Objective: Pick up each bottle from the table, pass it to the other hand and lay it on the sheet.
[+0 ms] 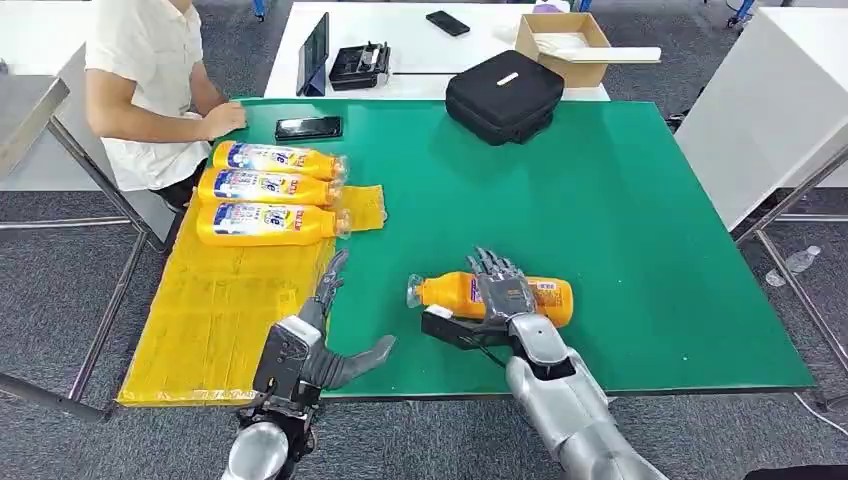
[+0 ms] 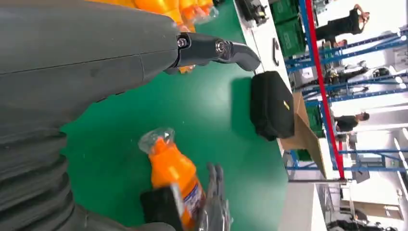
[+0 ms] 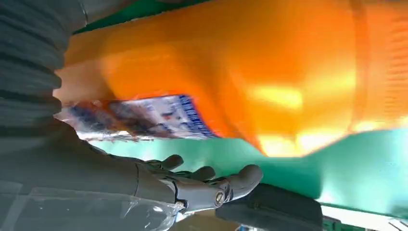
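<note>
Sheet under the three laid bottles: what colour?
Yellow. The sheet lies along the green table's left edge; the head view shows it best.

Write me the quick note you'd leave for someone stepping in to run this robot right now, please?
Right hand: over the orange bottle lying on the green table, fingers draped across it; whether it is gripped is unclear.
Left hand: open, holding nothing, at the yellow sheet's edge.
Done: three bottles lie side by side on the sheet.
Left: lift this bottle, pass it to the left hand, lay it on the sheet.
</note>
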Robot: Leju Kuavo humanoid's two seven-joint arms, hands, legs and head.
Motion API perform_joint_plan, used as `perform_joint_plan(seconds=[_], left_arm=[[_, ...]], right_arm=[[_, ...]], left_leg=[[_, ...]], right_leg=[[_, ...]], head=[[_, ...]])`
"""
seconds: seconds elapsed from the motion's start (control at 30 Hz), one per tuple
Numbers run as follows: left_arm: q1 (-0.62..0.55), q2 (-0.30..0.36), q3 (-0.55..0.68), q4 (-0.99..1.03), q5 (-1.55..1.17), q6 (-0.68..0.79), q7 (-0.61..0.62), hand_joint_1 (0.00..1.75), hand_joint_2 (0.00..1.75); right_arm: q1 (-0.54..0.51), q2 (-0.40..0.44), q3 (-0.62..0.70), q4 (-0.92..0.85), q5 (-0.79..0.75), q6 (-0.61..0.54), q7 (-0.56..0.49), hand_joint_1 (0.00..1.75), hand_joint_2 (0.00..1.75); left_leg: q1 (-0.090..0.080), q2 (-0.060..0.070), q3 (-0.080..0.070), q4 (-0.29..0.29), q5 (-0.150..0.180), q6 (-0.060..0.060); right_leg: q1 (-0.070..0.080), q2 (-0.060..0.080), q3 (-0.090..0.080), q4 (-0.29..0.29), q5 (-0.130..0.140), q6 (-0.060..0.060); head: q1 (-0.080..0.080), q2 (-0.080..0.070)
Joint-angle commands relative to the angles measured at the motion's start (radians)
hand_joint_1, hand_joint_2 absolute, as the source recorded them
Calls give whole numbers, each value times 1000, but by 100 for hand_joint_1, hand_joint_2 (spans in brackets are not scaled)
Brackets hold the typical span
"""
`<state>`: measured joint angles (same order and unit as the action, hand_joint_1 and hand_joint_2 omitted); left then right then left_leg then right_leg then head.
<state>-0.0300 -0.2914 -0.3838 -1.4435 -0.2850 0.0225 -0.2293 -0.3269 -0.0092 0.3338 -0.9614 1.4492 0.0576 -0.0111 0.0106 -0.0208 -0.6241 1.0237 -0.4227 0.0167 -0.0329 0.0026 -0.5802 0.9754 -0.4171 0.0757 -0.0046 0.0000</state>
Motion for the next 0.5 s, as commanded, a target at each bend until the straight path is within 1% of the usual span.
perform_joint_plan(seconds=[0.03, 0.07, 0.17, 0.2, 0.33, 0.37, 0.4, 0.5], left_arm=[[45, -58, 32, 2, -19, -1, 13, 0, 175], [46, -58, 34, -2, -21, -2, 13, 0, 175], [43, -58, 39, -15, -30, -2, 13, 0, 175], [42, -58, 38, -16, -30, -1, 13, 0, 175], [38, -58, 38, -14, -30, -1, 13, 0, 175], [37, -58, 37, -7, -19, -10, 21, 0, 175], [34, -58, 38, 2, 8, -25, 33, 0, 175], [33, -58, 38, 31, 26, -36, 29, 0, 175]], right_arm=[[178, -135, 67, -236, -14, 73, 16, 0, 175], [182, -140, 66, -242, -13, 73, 19, 0, 175], [176, -152, 60, -261, -8, 70, 22, 0, 175], [177, -154, 57, -266, -20, 75, 14, 0, 175], [177, -160, 55, -269, -23, 76, 10, 0, 175], [179, -161, 57, -269, -23, 76, 10, 0, 175], [177, -164, 62, -267, -17, 74, 10, 0, 175], [170, -170, 69, -246, -15, 73, 11, 0, 175]], left_leg=[[1, -2, 2, -1, -1, 0], [1, -3, 2, -1, -1, 0], [1, -1, 1, 0, -1, 0], [1, -1, 2, 0, -2, 0], [0, 0, 1, 0, -1, 0], [1, 1, 3, 0, -3, 0], [1, 1, 1, 0, -1, 0], [1, 0, 3, 0, -2, 0]], right_leg=[[1, -3, 3, -1, -1, -2], [2, -5, 4, -2, -2, -3], [1, -3, 3, -1, -1, -3], [2, -3, 4, -1, -2, -4], [1, -1, 1, -1, -1, -2], [2, -2, 4, -1, -2, -6], [1, -1, 2, -1, -1, -3], [2, -2, 4, -2, -1, -4]], head=[[0, 0], [0, 0], [0, 0], [0, 0], [0, 0], [0, 0], [0, 0], [0, 0]])
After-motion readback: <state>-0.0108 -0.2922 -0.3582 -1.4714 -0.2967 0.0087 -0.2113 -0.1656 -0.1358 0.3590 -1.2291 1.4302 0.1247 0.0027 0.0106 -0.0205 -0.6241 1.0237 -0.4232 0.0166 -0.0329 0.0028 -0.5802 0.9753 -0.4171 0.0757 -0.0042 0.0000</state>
